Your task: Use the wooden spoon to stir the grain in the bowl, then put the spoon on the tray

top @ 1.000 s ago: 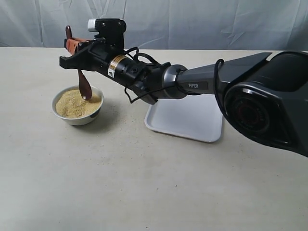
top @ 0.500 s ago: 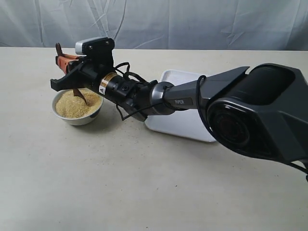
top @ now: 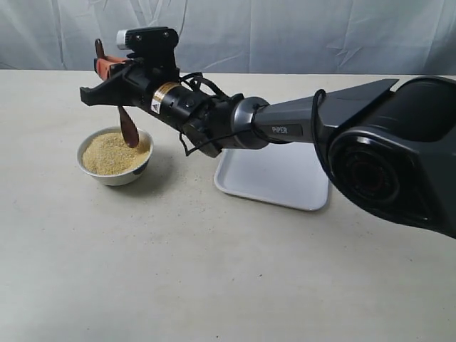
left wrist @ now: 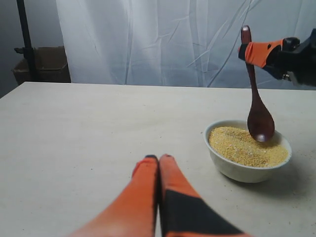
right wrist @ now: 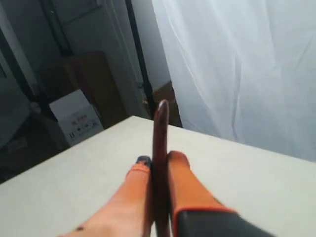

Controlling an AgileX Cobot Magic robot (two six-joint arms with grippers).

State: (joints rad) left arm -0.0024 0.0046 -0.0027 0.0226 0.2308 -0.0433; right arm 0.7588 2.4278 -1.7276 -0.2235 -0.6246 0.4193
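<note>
A small white bowl (top: 114,174) (left wrist: 242,170) holds a mound of pale yellow grain (top: 114,153) (left wrist: 247,145). My right gripper (top: 102,65) (right wrist: 159,160) is shut on the handle of the dark wooden spoon (top: 127,128) (left wrist: 258,116) (right wrist: 161,143), which hangs upright with its scoop just above the grain at the bowl's right side. The white tray (top: 278,178) lies right of the bowl, partly hidden by the right arm. My left gripper (left wrist: 158,158) is shut and empty, well above the table short of the bowl; the exterior view does not show it.
A white curtain hangs behind the beige table (top: 214,271). The right arm (top: 285,128) stretches across above the tray. Boxes (right wrist: 79,121) and a dark stand sit beyond the table's far edge.
The spoon was down in the grain half a second ago; the right gripper has lifted it, so the scoop hangs just above the grain, about where it hung a second ago.
</note>
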